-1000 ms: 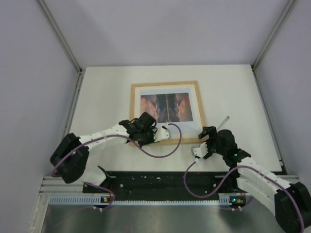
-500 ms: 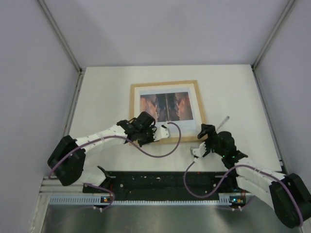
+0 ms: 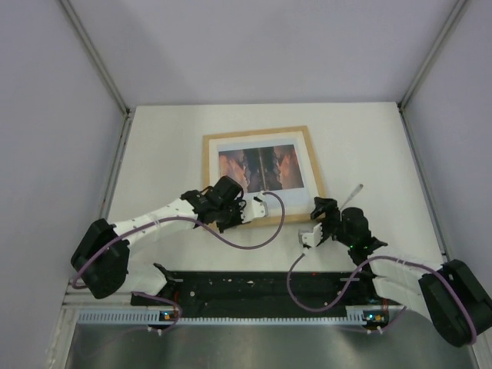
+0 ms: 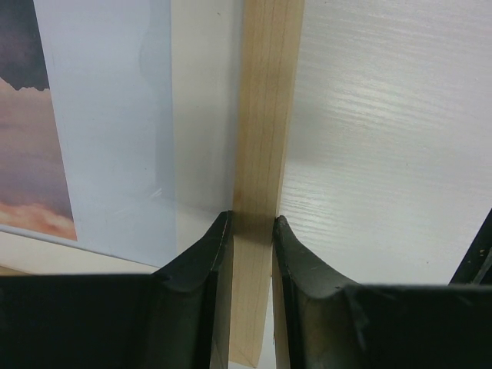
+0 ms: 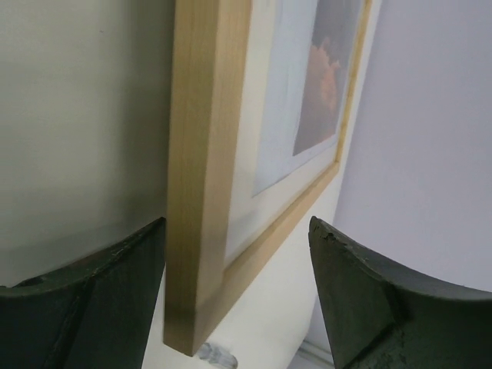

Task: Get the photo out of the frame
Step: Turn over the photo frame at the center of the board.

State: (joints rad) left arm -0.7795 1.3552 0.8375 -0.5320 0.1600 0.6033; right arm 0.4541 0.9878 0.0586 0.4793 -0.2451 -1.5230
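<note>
The frame (image 3: 257,132), a thin light-wood rectangle with a whitish inner edge, is tilted, its near edge held up off the white table (image 3: 369,154). The photo (image 3: 260,169) sits inside it, a pale bluish sheet with a mirrored orange-brown cloud landscape printed in its middle. The left claw (image 4: 252,223) is clamped on the frame's near rail, while the right claw (image 5: 237,223) stands wide open astride its near right corner.

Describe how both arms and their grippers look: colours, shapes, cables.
The left arm and right arm have white link segments between bulky black rounded joints. A thin purple cable loops loosely along each. The left gripper and right gripper carry matte black wedge-shaped fingers tapering to blunt tips. No readable markings show.
</note>
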